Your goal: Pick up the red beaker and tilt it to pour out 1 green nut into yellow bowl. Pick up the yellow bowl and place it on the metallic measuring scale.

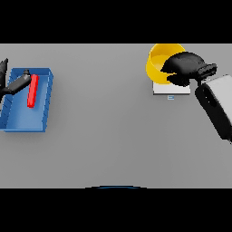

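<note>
The yellow bowl (159,61) is at the far right of the table, over the back part of the flat, pale metallic scale (174,89). My right hand (185,68) is curled round the bowl's right rim and hides that side; whether the bowl rests on the scale or hangs just above it I cannot tell. The red beaker (32,90) lies lengthwise in a blue tray (22,122) at the far left. My left hand (16,84) reaches over the tray's left wall, its fingers straight and their tips beside the beaker's far end. No green nut shows.
The blue tray sits close to the table's left edge. The scale's small display (170,97) faces the near side. My right forearm (217,106) slants in from the right edge, close to the scale.
</note>
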`<move>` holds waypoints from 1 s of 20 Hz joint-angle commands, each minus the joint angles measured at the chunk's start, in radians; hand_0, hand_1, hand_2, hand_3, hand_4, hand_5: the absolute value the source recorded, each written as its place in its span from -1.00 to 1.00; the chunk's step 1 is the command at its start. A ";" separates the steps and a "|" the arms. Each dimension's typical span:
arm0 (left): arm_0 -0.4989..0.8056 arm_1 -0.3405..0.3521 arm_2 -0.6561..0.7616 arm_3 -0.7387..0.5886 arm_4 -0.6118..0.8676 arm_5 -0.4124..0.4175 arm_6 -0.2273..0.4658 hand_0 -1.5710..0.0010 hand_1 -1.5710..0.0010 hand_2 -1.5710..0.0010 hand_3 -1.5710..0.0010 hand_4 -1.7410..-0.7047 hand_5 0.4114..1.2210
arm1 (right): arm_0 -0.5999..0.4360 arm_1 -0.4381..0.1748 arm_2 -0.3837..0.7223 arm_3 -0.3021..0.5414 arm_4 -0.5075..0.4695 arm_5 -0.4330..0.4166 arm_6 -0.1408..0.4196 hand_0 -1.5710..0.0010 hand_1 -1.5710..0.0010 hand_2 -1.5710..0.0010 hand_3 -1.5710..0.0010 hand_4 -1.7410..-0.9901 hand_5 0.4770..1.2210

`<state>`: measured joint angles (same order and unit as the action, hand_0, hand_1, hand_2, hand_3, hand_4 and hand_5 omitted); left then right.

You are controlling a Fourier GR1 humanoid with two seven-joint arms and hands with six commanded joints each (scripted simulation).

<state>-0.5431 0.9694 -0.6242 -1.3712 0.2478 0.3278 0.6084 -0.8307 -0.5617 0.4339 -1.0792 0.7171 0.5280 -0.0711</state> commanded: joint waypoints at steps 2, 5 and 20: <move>-0.003 0.013 0.005 0.006 0.006 -0.004 0.002 1.00 1.00 1.00 1.00 0.75 -0.11 | -0.025 -0.002 -0.006 0.075 0.009 -0.035 -0.028 -1.00 -1.00 -1.00 -0.49 -0.94 1.00; -0.007 0.015 -0.003 0.011 0.004 -0.001 0.002 1.00 1.00 1.00 1.00 0.77 -0.13 | -0.053 0.016 -0.009 0.193 0.014 -0.080 -0.041 -1.00 -1.00 -1.00 -0.54 -0.95 1.00; -0.026 0.024 -0.024 0.012 0.024 0.006 -0.002 1.00 1.00 1.00 1.00 0.80 -0.20 | -0.122 0.097 0.026 0.546 0.014 -0.251 -0.119 -0.94 -0.78 -1.00 -0.68 -0.96 1.00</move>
<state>-0.5692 0.9933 -0.6481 -1.3594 0.2714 0.3342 0.6067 -0.9520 -0.4643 0.4607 -0.5326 0.7297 0.2779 -0.1913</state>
